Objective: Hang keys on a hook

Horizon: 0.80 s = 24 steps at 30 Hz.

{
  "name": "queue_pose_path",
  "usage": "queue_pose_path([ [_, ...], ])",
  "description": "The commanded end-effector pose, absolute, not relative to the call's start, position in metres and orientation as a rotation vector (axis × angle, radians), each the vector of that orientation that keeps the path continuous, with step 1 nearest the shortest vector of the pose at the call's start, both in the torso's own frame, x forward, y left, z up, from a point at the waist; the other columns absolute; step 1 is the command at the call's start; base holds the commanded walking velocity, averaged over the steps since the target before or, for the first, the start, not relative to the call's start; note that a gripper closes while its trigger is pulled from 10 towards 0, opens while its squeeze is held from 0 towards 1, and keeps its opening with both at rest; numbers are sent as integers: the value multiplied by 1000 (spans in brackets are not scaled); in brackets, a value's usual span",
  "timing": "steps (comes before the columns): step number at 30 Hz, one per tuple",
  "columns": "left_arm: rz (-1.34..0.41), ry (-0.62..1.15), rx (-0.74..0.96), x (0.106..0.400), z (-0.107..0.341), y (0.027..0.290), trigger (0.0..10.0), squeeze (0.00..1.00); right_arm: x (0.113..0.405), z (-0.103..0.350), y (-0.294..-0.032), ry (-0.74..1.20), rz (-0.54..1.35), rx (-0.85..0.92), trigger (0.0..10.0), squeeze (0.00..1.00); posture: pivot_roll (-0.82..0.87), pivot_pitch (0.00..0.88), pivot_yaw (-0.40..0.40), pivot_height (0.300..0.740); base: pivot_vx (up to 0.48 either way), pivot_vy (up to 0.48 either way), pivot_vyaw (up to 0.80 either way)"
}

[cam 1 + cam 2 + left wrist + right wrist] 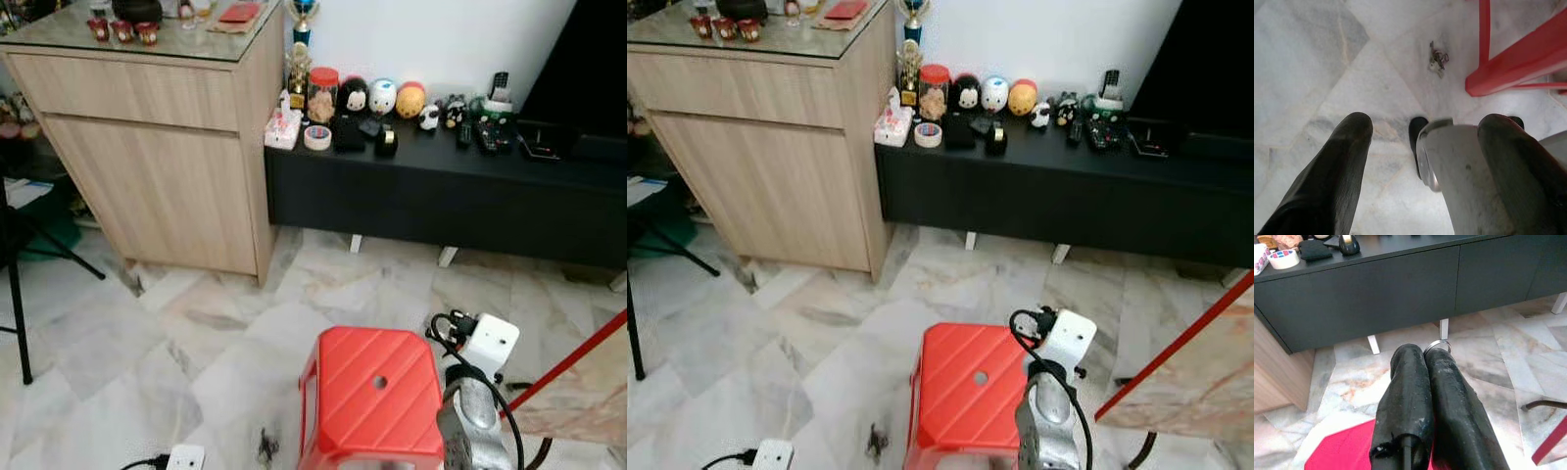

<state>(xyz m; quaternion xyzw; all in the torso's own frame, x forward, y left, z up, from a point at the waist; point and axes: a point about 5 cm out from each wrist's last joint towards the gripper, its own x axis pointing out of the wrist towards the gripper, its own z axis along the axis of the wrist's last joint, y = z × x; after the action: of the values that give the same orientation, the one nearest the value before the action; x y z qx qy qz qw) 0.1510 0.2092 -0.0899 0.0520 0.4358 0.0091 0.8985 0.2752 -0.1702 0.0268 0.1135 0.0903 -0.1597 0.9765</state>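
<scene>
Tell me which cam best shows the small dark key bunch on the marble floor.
The left wrist view: the small dark key bunch lies unobstructed on pale marble beside the red plastic stool, beyond the open left gripper. Both eye views show only a dark speck by the stool's base. The right wrist view misses it.

no readable text, labels, brands or numbers on anything

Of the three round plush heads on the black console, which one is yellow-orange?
The right-hand one, nearest the small panda figure. The left head is black and white; the middle is white-blue.
</scene>
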Motion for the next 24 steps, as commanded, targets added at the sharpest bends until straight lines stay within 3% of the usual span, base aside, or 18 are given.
queue_pose_path([
  [1,2,928,125,145,-93,208,10000,0,275,25,-169,193,-320,230,10000,0,12,3,-77,740,-281,0,0],
  [24,1,929,125,145,-93,209,10000,0,275,24,-169,198,-324,230,10000,0,12,17,-77,740,-284,0,0],
])
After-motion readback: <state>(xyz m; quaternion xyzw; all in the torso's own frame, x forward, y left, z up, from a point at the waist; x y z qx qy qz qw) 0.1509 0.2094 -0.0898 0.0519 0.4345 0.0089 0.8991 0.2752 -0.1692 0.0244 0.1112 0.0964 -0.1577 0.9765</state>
